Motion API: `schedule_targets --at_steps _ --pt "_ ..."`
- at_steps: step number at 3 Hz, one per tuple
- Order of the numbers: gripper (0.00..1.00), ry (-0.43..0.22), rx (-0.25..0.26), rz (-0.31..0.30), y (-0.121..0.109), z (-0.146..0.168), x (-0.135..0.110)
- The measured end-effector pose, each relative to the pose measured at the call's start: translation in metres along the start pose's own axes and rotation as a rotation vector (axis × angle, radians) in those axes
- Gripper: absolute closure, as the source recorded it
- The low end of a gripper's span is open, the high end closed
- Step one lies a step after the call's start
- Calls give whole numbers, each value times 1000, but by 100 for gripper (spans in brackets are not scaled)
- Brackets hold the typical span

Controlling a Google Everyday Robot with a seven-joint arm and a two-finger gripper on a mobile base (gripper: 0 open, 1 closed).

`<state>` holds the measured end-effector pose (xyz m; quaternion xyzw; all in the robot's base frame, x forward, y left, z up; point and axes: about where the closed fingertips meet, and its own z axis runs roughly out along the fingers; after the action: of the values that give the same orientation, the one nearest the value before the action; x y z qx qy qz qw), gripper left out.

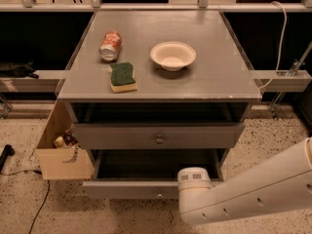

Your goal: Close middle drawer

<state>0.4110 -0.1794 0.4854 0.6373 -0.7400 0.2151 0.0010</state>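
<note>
We seem to be in a robot test lab: a speckled floor point(273, 140), a grey cabinet point(195, 87) among bare metal rails point(29, 79), a loose cable point(279, 38) at 2 o'clock, a cardboard box point(61, 165) at 8 o'clock. A white robot arm point(253, 189) enters at 5 o'clock; its gripper is hidden.

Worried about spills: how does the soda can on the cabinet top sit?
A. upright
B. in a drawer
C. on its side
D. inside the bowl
C: the can lies on its side on the cabinet top, left of the bowl. The pincer is out of sight; only the arm shows at lower right.
</note>
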Motion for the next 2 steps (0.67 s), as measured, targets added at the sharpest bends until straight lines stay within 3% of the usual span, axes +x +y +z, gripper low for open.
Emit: schedule_targets --at_steps 1,2 --pt "100 -85 -20 -10 -4 2 -4" --pt "100 -191 -118 150 0 29 27"
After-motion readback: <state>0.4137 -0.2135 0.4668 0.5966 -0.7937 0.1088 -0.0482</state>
